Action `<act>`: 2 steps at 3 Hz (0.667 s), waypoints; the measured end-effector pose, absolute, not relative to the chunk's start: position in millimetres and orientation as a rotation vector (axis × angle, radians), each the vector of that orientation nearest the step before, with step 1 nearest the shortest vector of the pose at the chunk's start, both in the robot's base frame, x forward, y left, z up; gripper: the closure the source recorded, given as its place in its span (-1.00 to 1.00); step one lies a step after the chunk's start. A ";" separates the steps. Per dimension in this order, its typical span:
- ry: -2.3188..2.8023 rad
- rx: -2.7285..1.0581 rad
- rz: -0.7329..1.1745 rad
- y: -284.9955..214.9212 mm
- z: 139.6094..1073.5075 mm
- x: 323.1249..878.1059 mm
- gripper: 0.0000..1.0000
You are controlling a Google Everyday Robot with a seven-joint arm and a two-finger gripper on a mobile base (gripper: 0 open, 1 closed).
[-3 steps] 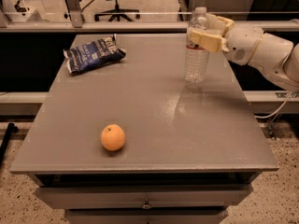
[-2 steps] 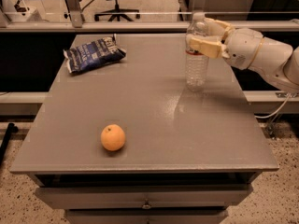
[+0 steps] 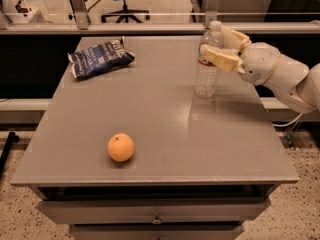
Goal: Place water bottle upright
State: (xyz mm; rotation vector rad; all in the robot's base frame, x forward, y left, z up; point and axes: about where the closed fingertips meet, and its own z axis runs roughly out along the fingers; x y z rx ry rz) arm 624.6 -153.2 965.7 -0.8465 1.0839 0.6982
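The water bottle (image 3: 206,71), clear and ribbed with a white cap, stands upright on the grey table (image 3: 160,134) at the back right. Its base rests on the tabletop or just above it. My gripper (image 3: 214,43) reaches in from the right and is opening around the bottle's upper part. One tan finger (image 3: 220,59) crosses in front of the bottle below the neck, and the other finger (image 3: 236,37) lies behind it. The white arm extends off the right edge.
An orange (image 3: 121,147) lies near the table's front left. A dark blue chip bag (image 3: 100,58) lies at the back left. A drawer front (image 3: 155,216) runs below the table's front edge. A rail and an office chair stand behind the table.
The gripper has moved slightly down with the bottle in it, bringing the bottle's base down toward the tabletop. The orange and the bag have not moved.
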 end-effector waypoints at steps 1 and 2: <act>1.051 -0.841 0.714 -154.5 961.3 620.9 0.36; 1.036 -0.840 0.721 -156.3 957.5 618.2 -0.11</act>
